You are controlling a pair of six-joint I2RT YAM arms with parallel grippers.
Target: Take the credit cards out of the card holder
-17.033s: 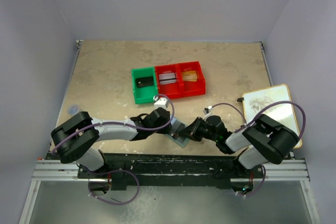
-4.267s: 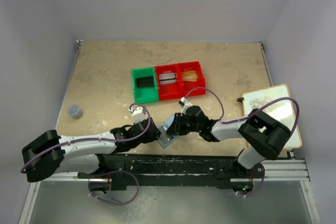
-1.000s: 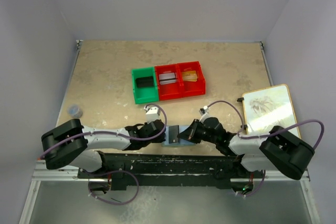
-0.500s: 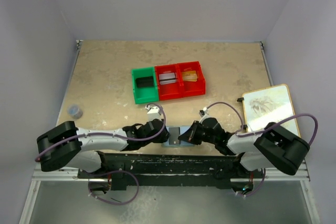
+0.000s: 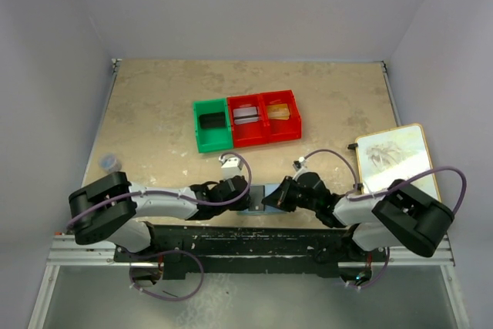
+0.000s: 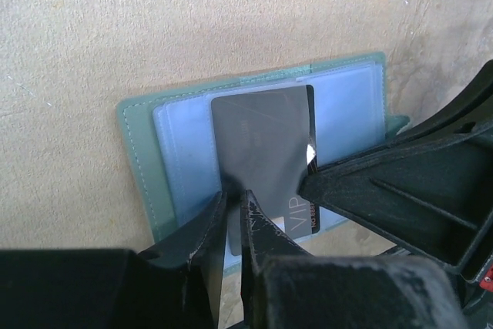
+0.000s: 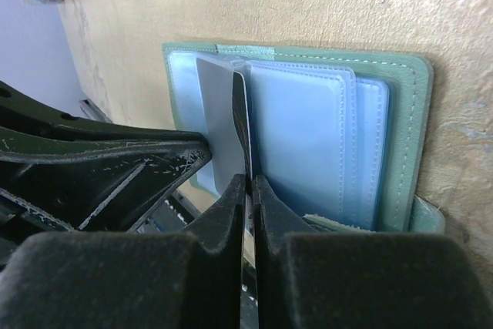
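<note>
Both white-and-black arms lie low and reach inward from their bases. The left arm (image 5: 158,199) and the right arm (image 5: 350,207) meet almost tip to tip, with their wrists close to level. The black two-fingered left gripper (image 6: 233,204) points forward and down, its jaws a thin slit apart; whether they pinch anything cannot be told. The right gripper (image 7: 248,184) faces it from just off its right finger, jaws pressed together on the edge of a dark grey plastic card (image 7: 222,109) straight ahead of its tips.
</note>
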